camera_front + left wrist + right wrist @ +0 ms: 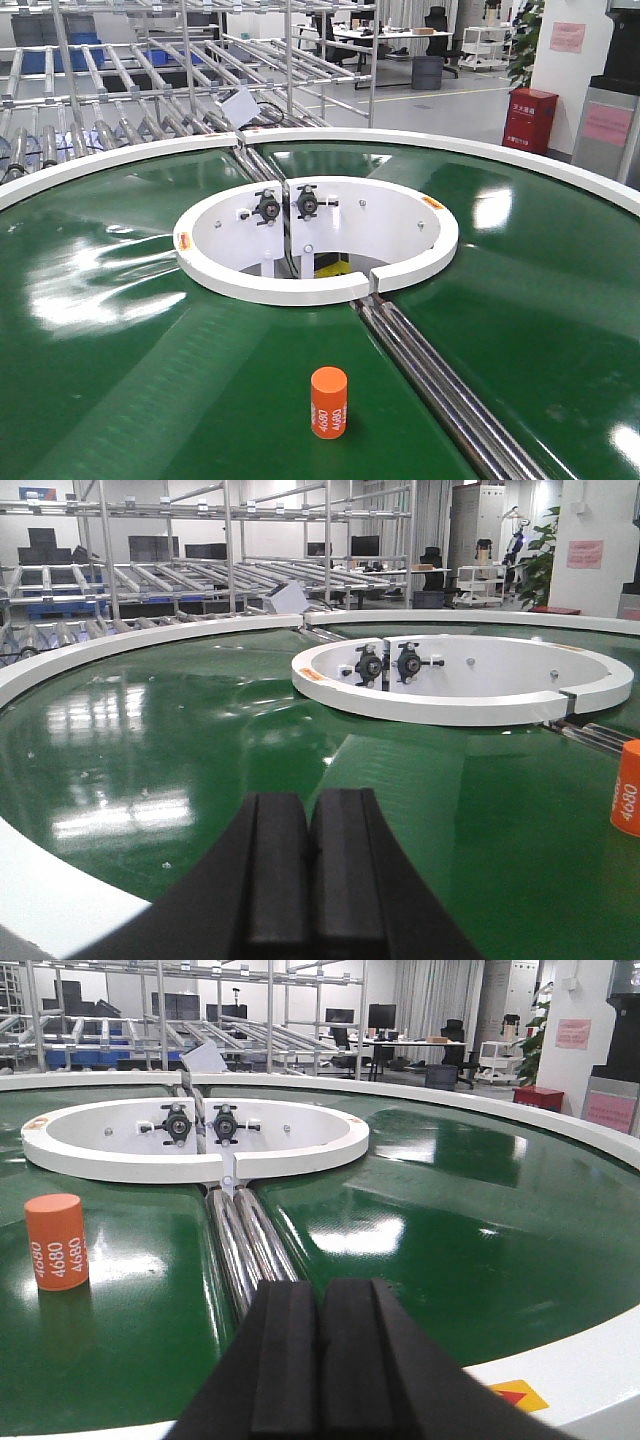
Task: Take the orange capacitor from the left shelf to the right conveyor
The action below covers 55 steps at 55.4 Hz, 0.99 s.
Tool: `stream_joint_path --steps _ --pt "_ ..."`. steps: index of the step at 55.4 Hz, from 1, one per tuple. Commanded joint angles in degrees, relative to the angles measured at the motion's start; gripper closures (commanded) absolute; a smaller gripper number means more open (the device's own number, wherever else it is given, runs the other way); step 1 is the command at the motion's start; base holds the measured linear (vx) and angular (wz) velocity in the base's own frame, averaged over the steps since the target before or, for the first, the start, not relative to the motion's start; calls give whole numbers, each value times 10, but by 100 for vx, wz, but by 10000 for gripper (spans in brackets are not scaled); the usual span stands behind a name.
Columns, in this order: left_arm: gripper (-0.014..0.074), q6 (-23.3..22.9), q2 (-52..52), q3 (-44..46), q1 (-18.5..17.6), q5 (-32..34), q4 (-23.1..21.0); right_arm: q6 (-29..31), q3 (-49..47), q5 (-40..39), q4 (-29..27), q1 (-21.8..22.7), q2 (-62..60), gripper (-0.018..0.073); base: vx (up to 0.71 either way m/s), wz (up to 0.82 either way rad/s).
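Note:
The orange capacitor stands upright on the green belt of the right conveyor, near its front edge, with white "4680" on its side. The left wrist view catches the capacitor at the right border; in the right wrist view the capacitor stands at the left. My left gripper is shut and empty, low over the belt's near rim. My right gripper is shut as well, holding nothing, to the right of the capacitor. The left shelf is out of view.
A white inner ring sits in the belt's middle. A metal roller seam runs from it toward the front right. Bare metal roller racks stand behind the conveyor. A red cabinet is at the far right.

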State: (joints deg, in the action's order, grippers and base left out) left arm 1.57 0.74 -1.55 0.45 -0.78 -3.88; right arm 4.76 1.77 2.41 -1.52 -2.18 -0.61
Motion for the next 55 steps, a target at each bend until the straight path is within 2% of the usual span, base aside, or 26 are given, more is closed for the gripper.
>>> stream_joint_path --steps 1,55 --pt "603 -1 7 -19 -5 47 -3 8 3 -48 3 -2 -6 567 0 0" --pt "603 -1 7 -19 -5 47 -3 8 3 -48 3 -2 -6 567 0 0"
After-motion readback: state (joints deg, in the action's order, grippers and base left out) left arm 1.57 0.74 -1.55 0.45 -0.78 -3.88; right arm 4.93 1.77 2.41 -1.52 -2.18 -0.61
